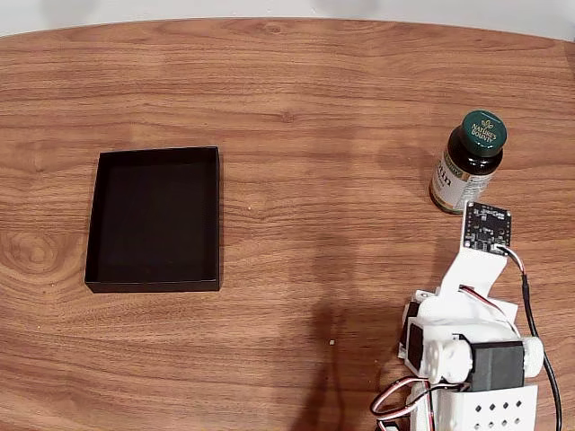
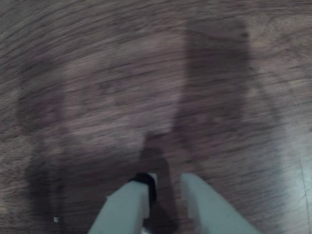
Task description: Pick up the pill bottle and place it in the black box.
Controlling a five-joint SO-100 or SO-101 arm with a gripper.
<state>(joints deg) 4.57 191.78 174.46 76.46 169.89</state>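
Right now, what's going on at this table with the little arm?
A small white robot arm sits at the near edge of a wooden table, holding nothing. In the fixed view the pill bottle stands upright just beyond it, untouched, and the black box lies far to the left. In the wrist view the gripper is a little open over bare wood.

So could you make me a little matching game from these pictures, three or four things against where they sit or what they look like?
Things:
1. small amber-brown pill bottle with dark green cap
2. shallow matte black box
3. white robot arm
4. brown wooden table

Descriptions, by the fixed view:
A. lower right corner
B. left side, nothing in it
C. standing upright at the right
D. carries everything else

Pairs: 1-C, 2-B, 3-A, 4-D
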